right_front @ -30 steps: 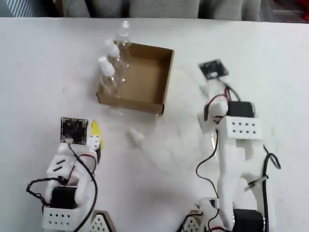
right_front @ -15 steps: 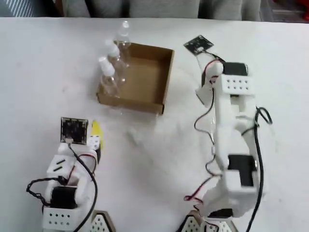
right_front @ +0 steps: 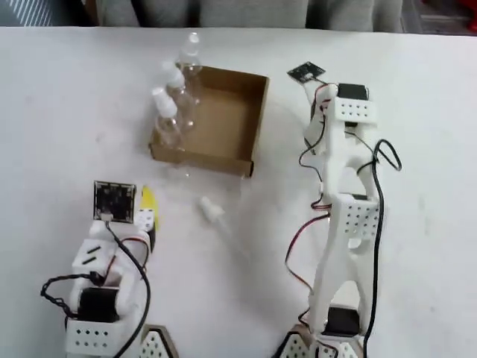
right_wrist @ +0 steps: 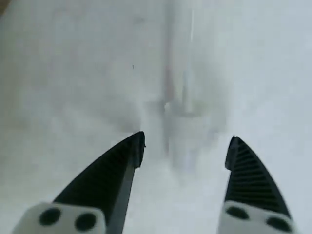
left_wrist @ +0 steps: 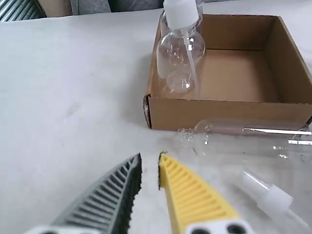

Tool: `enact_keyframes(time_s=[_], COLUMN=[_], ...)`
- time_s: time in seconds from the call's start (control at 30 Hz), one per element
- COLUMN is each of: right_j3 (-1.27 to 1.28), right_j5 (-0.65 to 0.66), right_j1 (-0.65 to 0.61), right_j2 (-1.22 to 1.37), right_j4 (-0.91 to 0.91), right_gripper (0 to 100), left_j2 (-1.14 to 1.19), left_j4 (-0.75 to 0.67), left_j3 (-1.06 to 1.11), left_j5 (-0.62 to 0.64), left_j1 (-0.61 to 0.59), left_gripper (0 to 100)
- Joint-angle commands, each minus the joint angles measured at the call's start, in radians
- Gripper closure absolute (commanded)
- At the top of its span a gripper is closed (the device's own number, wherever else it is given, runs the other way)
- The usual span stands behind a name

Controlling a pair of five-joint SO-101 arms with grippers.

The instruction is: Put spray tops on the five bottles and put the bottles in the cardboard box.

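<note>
Where the cardboard box (right_front: 223,123) sits toward the far middle of the white table (right_front: 67,97), 3 clear bottles (right_front: 165,119) with white spray tops stand in a row along its left wall. From above I cannot tell whether all 3 are inside it. Seen from the left wrist, the nearest capped bottle (left_wrist: 179,53) stands upright in the box's near corner, against the wall.

Just in front of the box's near wall, a 4th bottle, the uncapped bottle (left_wrist: 253,141), lies on its side on the table, with its open neck close to that same corner. A loose spray top (right_front: 211,210) lies on the table a little nearer the arms, apart from that bottle, and its thin dip tube trails away from the box.

The left arm (right_front: 104,268) is folded at the near left of the table. The left gripper (left_wrist: 150,160) is low over the table, short of the box. Its grey and yellow jaws are almost together, with only a narrow slit between them, and they hold nothing.

The right arm (right_front: 346,216) is stretched out to the right of the box. The right gripper (right_wrist: 186,140) has its 2 black jaws spread wide. Just ahead of them, in line with the gap, a blurred clear bottle (right_wrist: 180,122) lies on the table, one end toward the gripper. I cannot tell whether either jaw touches it.
</note>
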Motion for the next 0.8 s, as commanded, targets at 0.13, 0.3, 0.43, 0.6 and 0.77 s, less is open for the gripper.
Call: enact_keyframes(time_s=[0.13, 0.3, 0.43, 0.6, 0.77], right_j3=[-0.354, -0.554, -0.621, -0.457, -0.057], right_j5=[0.0, -0.074, -0.141, -0.181, -0.181], right_j1=[-0.001, 0.013, 0.036, 0.051, 0.005], right_j2=[0.185, 0.213, 0.147, -0.058, -0.392], right_j4=[0.073, 0.229, 0.251, 0.252, 0.248], right_gripper=[99.6, 98.1, 98.3, 98.3, 98.3], left_j2=[-0.01, -0.01, -0.01, -0.01, -0.01], left_j4=[-0.003, -0.003, -0.003, -0.003, 0.014], left_j3=[-0.002, -0.002, -0.002, -0.003, -0.029], left_j5=[-0.008, -0.008, -0.008, -0.009, -0.009], left_j1=[-0.002, -0.002, -0.007, -0.008, -0.051], left_gripper=[91, 91, 91, 91, 91])
